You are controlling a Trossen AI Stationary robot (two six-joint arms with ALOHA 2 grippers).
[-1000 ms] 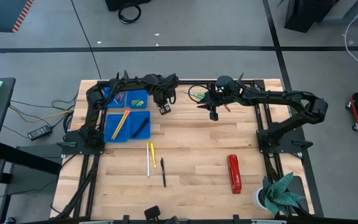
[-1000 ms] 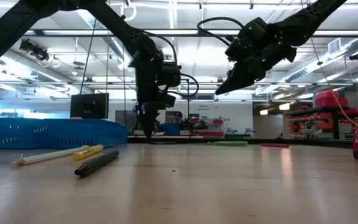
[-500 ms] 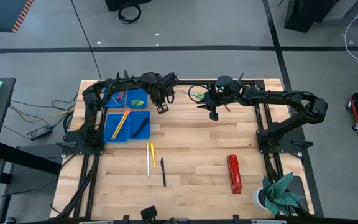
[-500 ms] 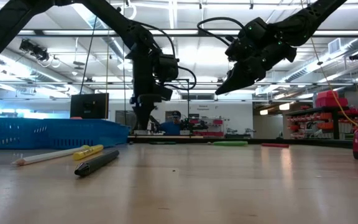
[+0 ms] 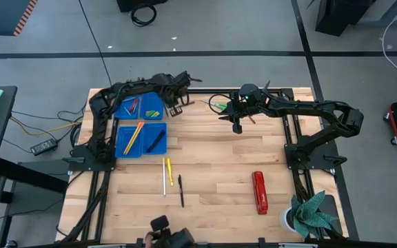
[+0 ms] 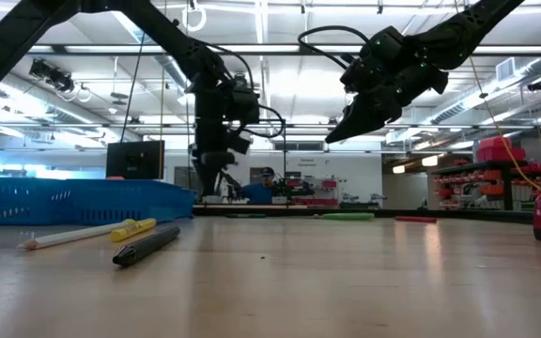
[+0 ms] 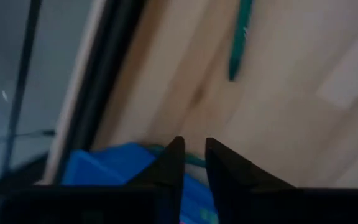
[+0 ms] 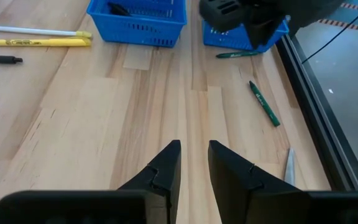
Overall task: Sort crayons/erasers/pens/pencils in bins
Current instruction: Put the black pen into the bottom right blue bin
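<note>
While a white pencil (image 5: 164, 178), yellow pencil (image 5: 169, 171) and black pen (image 5: 180, 191) lie loose at the near surface (image 5: 219, 172), bright-blue bins (image 5: 124, 142) sit left. Left claw (image 5: 176, 109) hovers by the far bin, fingers slightly apart, empty; right claw (image 5: 238, 128) parted, empty.

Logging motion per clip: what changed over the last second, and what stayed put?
The left gripper rose off the tabletop and swung back toward the far blue bins; no item visibly carried. The right gripper hangs raised mid-table, unmoved. The pencils and pen on the wood stayed put.
</note>
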